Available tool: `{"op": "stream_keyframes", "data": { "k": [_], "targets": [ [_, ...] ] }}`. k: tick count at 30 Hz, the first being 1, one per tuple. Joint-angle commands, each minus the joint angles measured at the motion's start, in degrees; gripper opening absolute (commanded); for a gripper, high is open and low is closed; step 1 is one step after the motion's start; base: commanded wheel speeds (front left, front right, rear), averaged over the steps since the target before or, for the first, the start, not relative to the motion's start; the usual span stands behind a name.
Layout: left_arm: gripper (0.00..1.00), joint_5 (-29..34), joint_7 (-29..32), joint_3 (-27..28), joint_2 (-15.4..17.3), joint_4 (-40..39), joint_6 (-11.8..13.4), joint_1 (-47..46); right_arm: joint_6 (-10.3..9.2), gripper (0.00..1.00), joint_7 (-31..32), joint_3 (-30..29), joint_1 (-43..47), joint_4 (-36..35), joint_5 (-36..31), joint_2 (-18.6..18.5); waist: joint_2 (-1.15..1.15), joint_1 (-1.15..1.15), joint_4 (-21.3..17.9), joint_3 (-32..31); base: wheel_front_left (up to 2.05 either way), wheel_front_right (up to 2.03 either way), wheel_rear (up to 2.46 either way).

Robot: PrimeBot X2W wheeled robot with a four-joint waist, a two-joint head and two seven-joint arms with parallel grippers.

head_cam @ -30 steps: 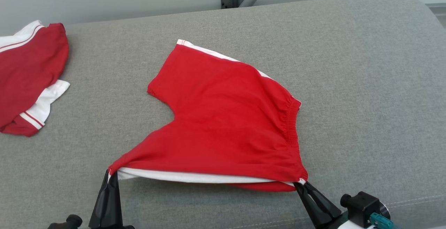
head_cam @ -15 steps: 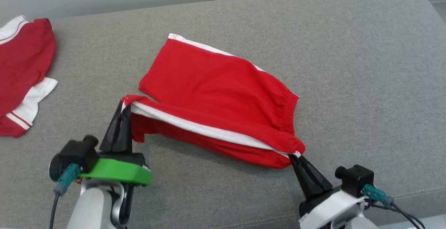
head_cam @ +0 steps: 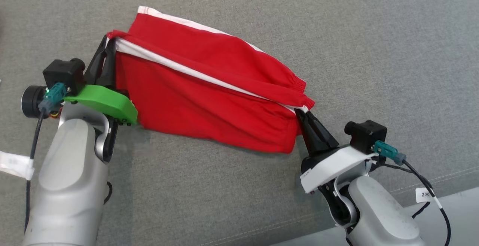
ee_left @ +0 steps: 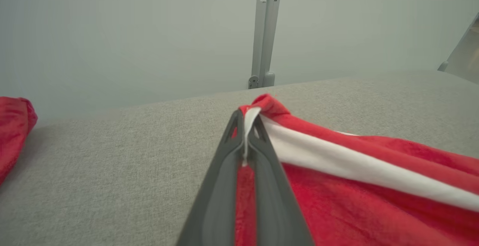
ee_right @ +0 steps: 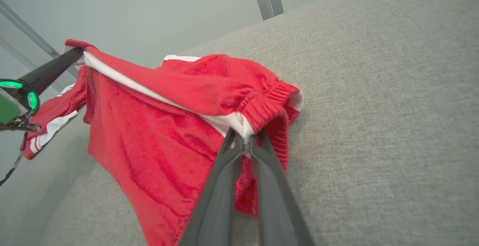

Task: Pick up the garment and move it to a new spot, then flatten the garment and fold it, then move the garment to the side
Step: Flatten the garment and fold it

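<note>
Whatever lies under the hanging panel of the shorts (head_cam: 209,103) between your grippers is hidden. The left gripper (head_cam: 109,43) and right gripper (head_cam: 300,112) have their tips buried in fabric. Left of the left gripper, wrist view, a second red garment (ee_left: 15,126) is cut by the frame edge. The white tag (head_cam: 13,165) behind the left gripper has print too blurred to read.
</note>
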Motion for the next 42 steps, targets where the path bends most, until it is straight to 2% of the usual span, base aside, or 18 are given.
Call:
{"op": "stream_keyframes", "data": {
  "k": [1,8,20,21,22,23,24,25,26,27,42],
  "targets": [
    [0.0,0.3,0.0,0.0,0.8,1.1,0.0,-1.7,-0.08,0.0,-0.2,-0.2,-0.8,0.5,0.4,0.1,0.54,0.0,-2.5,3.0,0.0,0.0,0.0],
    [0.0,1.1,0.0,-2.0,1.9,11.1,0.1,-10.6,-0.09,0.0,-0.2,-0.3,-5.5,2.6,2.6,0.6,0.54,0.0,-3.9,5.4,0.0,0.0,0.0],
    [0.0,2.2,0.0,-3.7,1.5,21.8,1.2,-20.0,-0.09,0.0,-0.2,1.8,-10.7,5.2,6.3,0.5,0.54,0.0,-5.0,7.6,0.0,0.0,0.0],
    [0.05,2.2,0.0,-3.7,1.5,22.5,1.4,-20.4,-0.09,0.0,-0.2,1.7,-10.9,5.3,6.5,0.5,0.54,0.0,-5.1,7.7,0.0,0.0,0.0],
    [0.35,2.2,0.0,-3.7,1.5,22.5,1.7,-21.0,-0.09,0.0,-0.2,1.5,-11.1,5.3,6.7,0.5,0.54,0.0,-5.1,7.9,0.0,0.0,0.0],
    [0.82,2.1,0.0,-3.6,1.5,22.5,1.8,-21.3,-0.09,0.0,-0.2,1.4,-11.3,5.2,6.8,0.5,0.54,0.0,-5.1,8.0,0.0,0.0,0.0],
    [1.0,1.9,0.0,-3.4,1.4,22.4,2.0,-21.3,-0.09,0.18,-0.2,1.3,-11.4,5.1,7.0,0.5,0.54,0.0,-5.1,8.1,0.0,0.0,0.0],
    [1.0,1.5,0.0,-3.2,1.2,22.2,2.0,-21.3,-0.09,0.4,-0.2,1.2,-11.5,4.8,7.1,0.5,0.54,0.0,-5.1,8.1,0.0,0.0,0.0],
    [1.0,1.3,0.0,-3.0,0.9,22.0,2.0,-21.2,-0.09,0.84,-0.2,1.2,-11.6,4.4,7.2,0.6,0.54,0.0,-5.0,8.1,0.0,0.0,0.0],
    [1.0,1.2,0.0,-2.9,0.7,21.8,1.9,-20.9,-0.08,1.0,-0.2,1.2,-11.4,4.2,7.2,0.6,0.54,0.0,-4.8,8.0,0.0,0.0,0.0],
    [1.0,-1.6,0.0,-1.5,0.1,17.3,0.6,-12.1,-0.08,1.0,-0.2,-4.6,-5.9,-0.9,0.3,0.6,0.54,0.0,-1.5,3.8,0.0,0.0,0.0]
  ]
}}
